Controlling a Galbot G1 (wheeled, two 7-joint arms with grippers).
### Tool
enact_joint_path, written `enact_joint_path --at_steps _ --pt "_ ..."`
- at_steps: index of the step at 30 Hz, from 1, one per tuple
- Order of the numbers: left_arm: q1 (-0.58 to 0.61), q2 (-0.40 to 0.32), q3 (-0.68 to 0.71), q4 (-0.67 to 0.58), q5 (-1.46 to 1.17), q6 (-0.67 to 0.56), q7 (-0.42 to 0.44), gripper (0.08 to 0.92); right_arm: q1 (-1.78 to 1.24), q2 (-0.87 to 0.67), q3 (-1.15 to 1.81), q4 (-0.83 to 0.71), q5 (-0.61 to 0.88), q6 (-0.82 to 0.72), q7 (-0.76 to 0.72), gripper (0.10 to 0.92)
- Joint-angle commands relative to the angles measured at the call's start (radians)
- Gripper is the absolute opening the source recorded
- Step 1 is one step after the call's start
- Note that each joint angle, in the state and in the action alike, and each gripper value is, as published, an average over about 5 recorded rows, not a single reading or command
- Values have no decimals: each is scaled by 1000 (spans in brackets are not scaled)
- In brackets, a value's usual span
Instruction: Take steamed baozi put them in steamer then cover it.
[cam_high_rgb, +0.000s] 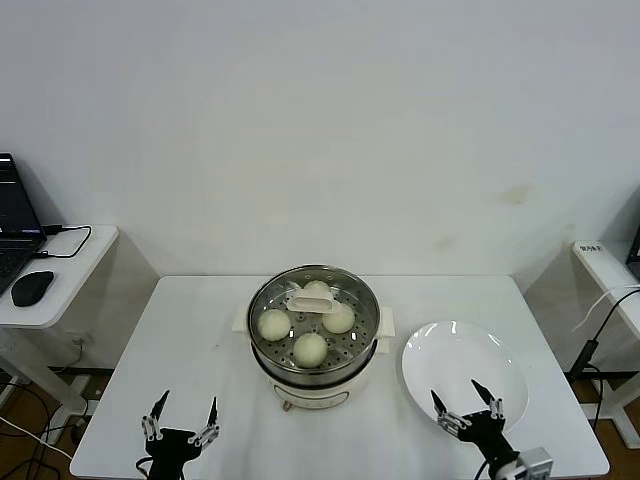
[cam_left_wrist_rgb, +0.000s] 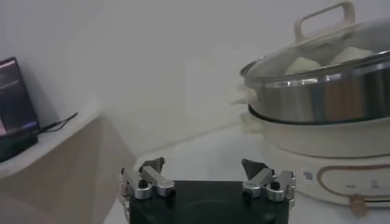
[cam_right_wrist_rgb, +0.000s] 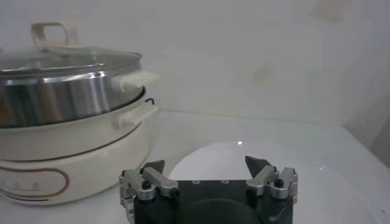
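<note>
The steel steamer (cam_high_rgb: 362, 335) sits on its cream-white pot base (cam_high_rgb: 313, 390) at the table's middle. Several cream-white baozi (cam_high_rgb: 310, 349) lie inside it. The clear glass cover (cam_high_rgb: 268, 300) with its cream-white handle (cam_high_rgb: 309, 303) rests on the steamer. In the left wrist view the steamer (cam_left_wrist_rgb: 323, 91) and cover (cam_left_wrist_rgb: 304, 58) show to one side. My left gripper (cam_high_rgb: 181, 421) is open and empty near the table's front left edge. My right gripper (cam_high_rgb: 468, 408) is open and empty over the front of the white plate (cam_high_rgb: 462, 360).
A side table (cam_high_rgb: 60, 275) at the far left holds a laptop (cam_high_rgb: 15, 225) and a mouse (cam_high_rgb: 31, 288). Another side table (cam_high_rgb: 605, 275) with a cable stands at the right. The white plate (cam_right_wrist_rgb: 292, 176) lies right of the pot.
</note>
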Motion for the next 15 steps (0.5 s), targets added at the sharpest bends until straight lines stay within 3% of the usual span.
enact_joint_path --at_steps 1,15 --pt "28 -3 -3 -4 -32 -10 -2 823 -13 1 6 15 -14 9 4 823" --pt "14 -3 -7 2 -38 -10 7 823 16 23 39 1 -24 5 -18 823"
